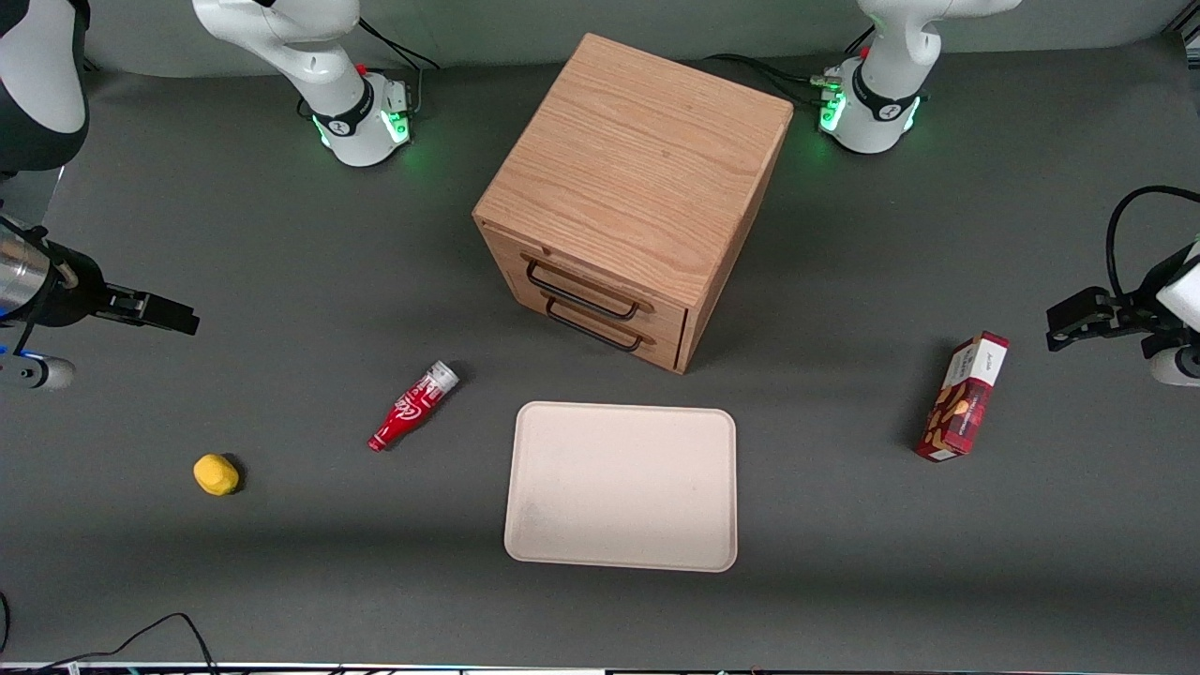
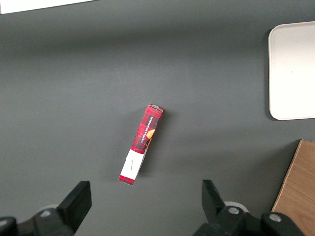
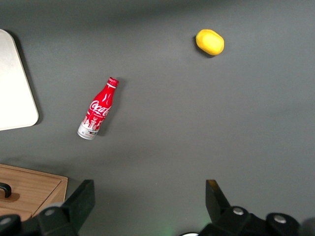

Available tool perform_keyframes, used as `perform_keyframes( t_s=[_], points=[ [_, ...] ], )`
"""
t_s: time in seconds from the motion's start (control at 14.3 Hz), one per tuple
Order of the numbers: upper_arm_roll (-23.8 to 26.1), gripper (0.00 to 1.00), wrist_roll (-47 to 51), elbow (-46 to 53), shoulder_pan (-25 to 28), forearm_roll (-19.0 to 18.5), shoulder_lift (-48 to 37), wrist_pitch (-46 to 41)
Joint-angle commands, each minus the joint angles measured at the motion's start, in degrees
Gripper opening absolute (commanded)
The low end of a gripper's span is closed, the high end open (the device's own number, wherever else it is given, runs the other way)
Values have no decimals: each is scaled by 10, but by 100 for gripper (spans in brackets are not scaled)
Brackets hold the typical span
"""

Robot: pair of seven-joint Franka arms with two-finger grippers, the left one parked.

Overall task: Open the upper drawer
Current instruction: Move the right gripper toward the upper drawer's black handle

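Note:
The light oak cabinet (image 1: pixel 637 178) stands mid-table, its two drawers facing the front camera at an angle. The upper drawer (image 1: pixel 586 286) is shut, with a thin black wire handle (image 1: pixel 581 292); the like lower drawer (image 1: pixel 600 328) sits just below it. My right gripper (image 1: pixel 164 314) hovers well off toward the working arm's end of the table, apart from the cabinet. It is open and empty (image 3: pixel 149 191). A corner of the cabinet (image 3: pixel 29 194) shows in the right wrist view.
A cream tray (image 1: pixel 621 486) lies nearer the front camera than the cabinet. A red cola bottle (image 1: pixel 412 406) and a yellow lemon (image 1: pixel 216 474) lie toward the working arm's end. A red snack box (image 1: pixel 963 397) lies toward the parked arm's end.

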Motion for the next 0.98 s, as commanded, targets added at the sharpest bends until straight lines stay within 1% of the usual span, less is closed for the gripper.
perform_keyframes(
  t_s=[0.0,0.21,0.49,0.63,0.91],
  points=[
    [0,100,-11,9,2,-10,2,-10],
    [4,100,-19,14,4,-5,5,-10],
    [48,100,-138,14,4,-6,10,-9],
    [84,100,-178,16,4,-6,13,-8],
    [167,100,-197,18,17,-5,22,-5]
  ],
)
